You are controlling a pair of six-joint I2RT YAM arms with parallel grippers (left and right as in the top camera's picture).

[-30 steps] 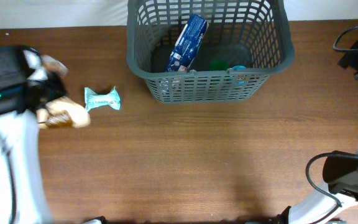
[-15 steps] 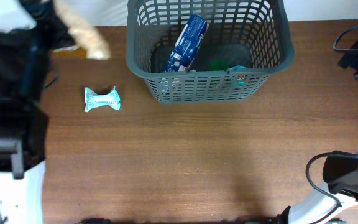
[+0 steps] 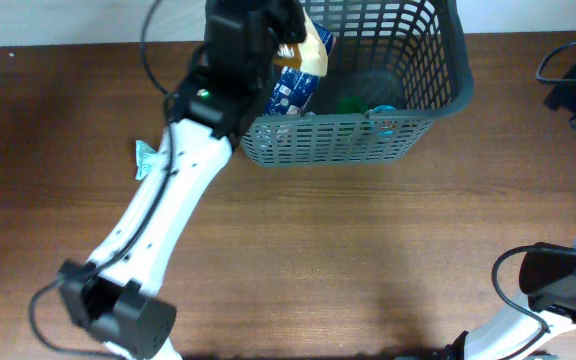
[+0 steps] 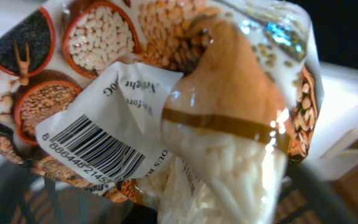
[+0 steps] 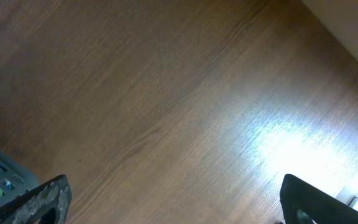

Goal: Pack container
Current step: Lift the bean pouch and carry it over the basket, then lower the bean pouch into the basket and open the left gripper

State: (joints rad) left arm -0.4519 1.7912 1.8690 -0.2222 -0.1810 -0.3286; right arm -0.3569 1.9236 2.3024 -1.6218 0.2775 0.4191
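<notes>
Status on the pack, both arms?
Left gripper shut on grain bag, above basket. Right gripper open over table. Blue box leaning directly below bag, may foul drop. Teal packet on table, unpacked.

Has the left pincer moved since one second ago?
Yes: the left pincer went rightward, from far left of the large dark grey slotted plastic basket to above its left rim.

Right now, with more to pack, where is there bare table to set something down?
Widest: bare table between the left arm, the basket front and the right arm. Also the left end, past that arm. Crowded: the basket's left rim, where the left gripper holds a bag, and the packet by that arm.
</notes>
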